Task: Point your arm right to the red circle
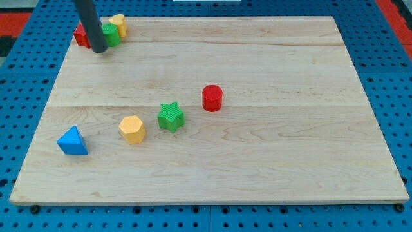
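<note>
The dark rod's lower end, my tip [100, 49], rests near the far left corner of the pale wooden counter [290, 167]. It sits just beside a tight cluster there: a red block [80, 35] whose shape is partly hidden by the rod, a green block [112, 35] also partly hidden, and a yellow block [118, 24] at the top edge. Whether my tip touches the green one I cannot tell. There is no grasping end effector on this arm, only the plain rod, so it holds nothing and has no opening to report.

The task's thing, the red round cylinder block [212, 98], stands alone near the middle of the counter, slightly toward the view's right, well apart from my tip. To its left a green star-shaped block [170, 116] lies near it, then a yellow hexagonal block [132, 129], and a blue triangular block [73, 142] sits toward the near left corner.

By my judgement the task has hardly begun: the whole crossing from the far left corner to a spot just right of the red cylinder is left, and the path down and rightward looks free of blocks if it passes above the star.
</note>
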Robot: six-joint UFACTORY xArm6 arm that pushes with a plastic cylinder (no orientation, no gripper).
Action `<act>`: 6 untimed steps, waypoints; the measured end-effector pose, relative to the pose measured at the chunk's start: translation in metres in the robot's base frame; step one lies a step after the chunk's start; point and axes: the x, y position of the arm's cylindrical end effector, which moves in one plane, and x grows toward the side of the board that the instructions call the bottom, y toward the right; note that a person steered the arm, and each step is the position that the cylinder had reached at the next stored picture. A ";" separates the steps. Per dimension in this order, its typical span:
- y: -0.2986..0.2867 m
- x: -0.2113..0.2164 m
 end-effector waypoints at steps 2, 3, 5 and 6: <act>0.166 0.014; 0.258 0.062; 0.300 0.132; 0.266 0.140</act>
